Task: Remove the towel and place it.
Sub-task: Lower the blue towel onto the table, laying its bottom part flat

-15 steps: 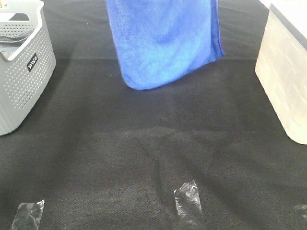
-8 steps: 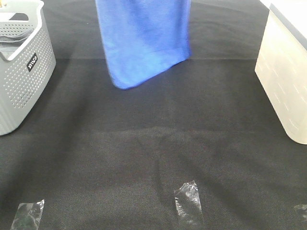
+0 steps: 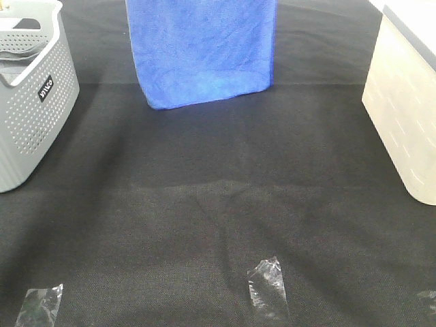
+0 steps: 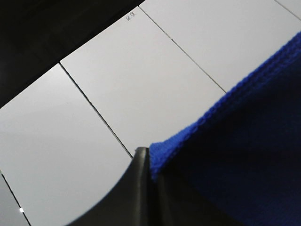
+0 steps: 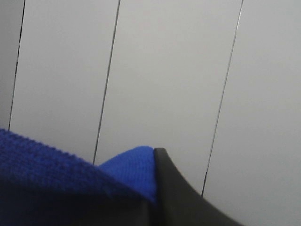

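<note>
The royal-blue towel (image 3: 201, 51) hangs flat from above the top edge of the high view, its lower edge above the black table at the back middle. Neither gripper shows in the high view. In the left wrist view my left gripper (image 4: 149, 162) is shut on one top corner of the towel (image 4: 244, 155). In the right wrist view my right gripper (image 5: 153, 162) is shut on the other top corner of the towel (image 5: 56, 174). Both wrist views face a white panelled wall.
A grey perforated basket (image 3: 30, 102) stands at the left edge of the black table (image 3: 218, 204). A cream bin (image 3: 409, 102) stands at the right edge. Clear tape pieces (image 3: 267, 286) lie near the front edge.
The hanging towel has swung left and risen. It now hangs squarer, with its lower edge higher and nearly level instead of bunched to a point.
</note>
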Robot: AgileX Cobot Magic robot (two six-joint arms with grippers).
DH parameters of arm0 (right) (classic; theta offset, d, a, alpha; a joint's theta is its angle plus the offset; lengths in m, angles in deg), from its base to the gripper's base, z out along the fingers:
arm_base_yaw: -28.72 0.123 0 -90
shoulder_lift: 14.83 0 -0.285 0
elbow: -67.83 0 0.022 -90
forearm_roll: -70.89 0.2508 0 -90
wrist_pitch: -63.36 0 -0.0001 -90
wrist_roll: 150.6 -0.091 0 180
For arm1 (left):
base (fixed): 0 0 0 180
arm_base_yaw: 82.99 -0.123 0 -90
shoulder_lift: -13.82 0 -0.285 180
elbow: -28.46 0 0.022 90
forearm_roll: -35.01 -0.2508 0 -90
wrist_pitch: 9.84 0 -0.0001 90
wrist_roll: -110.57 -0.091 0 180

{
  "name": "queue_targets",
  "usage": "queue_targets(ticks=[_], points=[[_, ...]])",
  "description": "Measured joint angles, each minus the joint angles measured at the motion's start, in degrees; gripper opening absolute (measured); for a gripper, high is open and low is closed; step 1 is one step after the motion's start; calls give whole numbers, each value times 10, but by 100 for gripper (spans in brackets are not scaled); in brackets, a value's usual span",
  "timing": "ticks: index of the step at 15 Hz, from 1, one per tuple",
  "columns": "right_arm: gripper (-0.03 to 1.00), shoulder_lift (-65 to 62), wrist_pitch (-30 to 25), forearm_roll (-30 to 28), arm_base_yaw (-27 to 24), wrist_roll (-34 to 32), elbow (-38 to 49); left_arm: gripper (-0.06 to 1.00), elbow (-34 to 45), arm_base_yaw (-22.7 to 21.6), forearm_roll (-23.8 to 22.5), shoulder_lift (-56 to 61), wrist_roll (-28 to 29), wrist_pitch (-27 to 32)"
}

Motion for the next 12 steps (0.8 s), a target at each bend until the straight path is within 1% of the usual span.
queue_targets(ticks=[3, 8, 10, 12], points=[[3, 0, 14, 0, 0, 0, 0, 0, 0, -6, 0, 0, 0, -6], [3, 0, 10, 0, 0, 0, 0, 0, 0, -7, 0, -1, 16, -9], [3, 0, -15, 1, 0, 0, 0, 0, 0, -7, 0, -1, 30, 8], [3, -3, -84, 6, 0, 0, 0, 0, 0, -4, 0, -1, 63, 51]])
